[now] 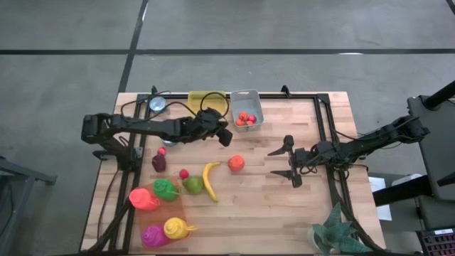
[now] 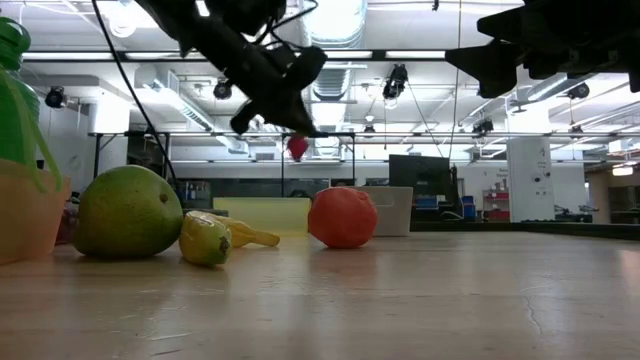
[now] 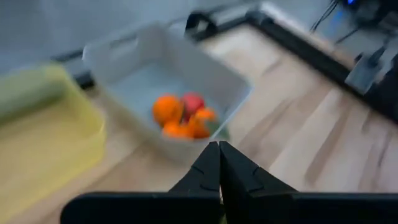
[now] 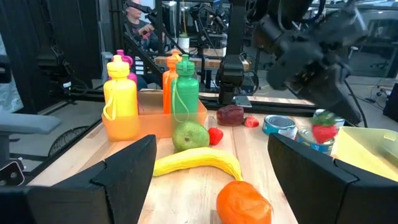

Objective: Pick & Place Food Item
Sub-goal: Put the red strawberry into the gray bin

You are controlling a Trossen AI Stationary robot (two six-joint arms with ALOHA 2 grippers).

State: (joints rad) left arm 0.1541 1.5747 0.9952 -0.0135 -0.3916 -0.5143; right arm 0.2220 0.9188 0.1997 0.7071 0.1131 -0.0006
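Evidently light, small and likely slippery, the strawberry (image 4: pixel 323 132) hangs clamped in the left tool (image 1: pixel 225 137) near the bin (image 1: pixel 245 92), best pinched mid-body, while the right tool (image 1: pixel 291 162) waits at the right, fingers apart.

Four plastic squeeze bottles (image 1: pixel 161 210) — orange, green, magenta, yellow — stand in translucent orange bin (image 1: pixel 174 210). Round metal tin (image 1: pixel 156 104) sits at table's far edge. Teal spiky plant (image 1: pixel 335 232) stands at near right corner.

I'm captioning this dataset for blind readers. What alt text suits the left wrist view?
The left pincer, shut, points toward a grey bin holding orange and red fruit. A yellow bin sits beside it on the wooden table.
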